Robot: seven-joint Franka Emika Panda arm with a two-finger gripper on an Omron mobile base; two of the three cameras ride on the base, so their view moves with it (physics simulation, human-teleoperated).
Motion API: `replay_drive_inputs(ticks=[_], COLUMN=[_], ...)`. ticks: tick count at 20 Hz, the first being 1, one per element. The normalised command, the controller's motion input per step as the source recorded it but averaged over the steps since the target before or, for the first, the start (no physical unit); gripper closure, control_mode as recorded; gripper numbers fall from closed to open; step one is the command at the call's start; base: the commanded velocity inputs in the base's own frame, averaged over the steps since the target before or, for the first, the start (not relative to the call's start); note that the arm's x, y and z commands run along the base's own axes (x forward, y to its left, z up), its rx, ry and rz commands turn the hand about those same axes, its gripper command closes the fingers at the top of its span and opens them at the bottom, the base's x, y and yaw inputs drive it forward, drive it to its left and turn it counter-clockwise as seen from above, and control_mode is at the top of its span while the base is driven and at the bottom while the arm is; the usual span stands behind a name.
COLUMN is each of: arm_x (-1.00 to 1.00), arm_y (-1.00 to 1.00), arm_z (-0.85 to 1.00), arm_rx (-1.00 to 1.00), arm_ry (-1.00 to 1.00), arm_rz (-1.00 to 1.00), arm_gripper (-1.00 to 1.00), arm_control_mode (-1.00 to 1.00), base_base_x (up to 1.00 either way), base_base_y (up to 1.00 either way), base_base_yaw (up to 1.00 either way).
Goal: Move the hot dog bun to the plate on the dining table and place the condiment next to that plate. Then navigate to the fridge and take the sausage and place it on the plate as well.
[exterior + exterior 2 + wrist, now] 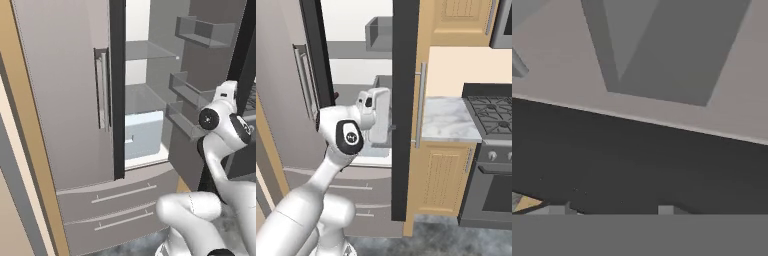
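White arm (220, 135) reaches into the open fridge (150, 100), beside its door bins (187, 92). Jaw state: can't tell.

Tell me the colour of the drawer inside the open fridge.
White, faintly bluish, drawer inside the pale grey fridge; the left base view shows it best.

White arm (220, 145) rose from the lower right in the left base view, bent at a dark-jointed elbow, forearm reaching forward and up. In the right base view the same arm (331, 165) climbed from the lower left, elbow joint facing the camera, wrist and hand turned forward and away. End effector (378, 117) seen from behind as a white block; fingers hidden, so jaw spacing could not be judged.
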Motion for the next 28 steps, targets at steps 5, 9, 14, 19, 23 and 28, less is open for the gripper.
replay_drive_inputs(ticks=[5,9,14,19,23,28], arm_x=[-1.0,-0.96,-0.36,-0.1,-0.2,-0.34], arm_y=[0.57,1.0,1.0,0.94,0.7,0.39], arm_z=[0.6,0.55,0.63,0.7,0.21,-0.21], arm_rx=[-0.01,0.0,0.15,0.41,0.58,0.69], arm_ry=[-0.19,-0.05,0.05,0.13,0.12,0.03], arm_rz=[0.07,0.2,0.25,0.27,0.19,0.02], arm_gripper=[-1.0,-1.0,-1.0,-1.0,-1.0,-1.0], arm_control_mode=[-1.0,-1.0,-1.0,-1.0,-1.0,-1.0], base_base_x=[0.0,0.0,0.0,0.0,0.0,0.0], base_base_y=[0.0,0.0,0.0,0.0,0.0,0.0], base_base_yaw=[0.0,0.0,0.0,0.0,0.0,0.0])
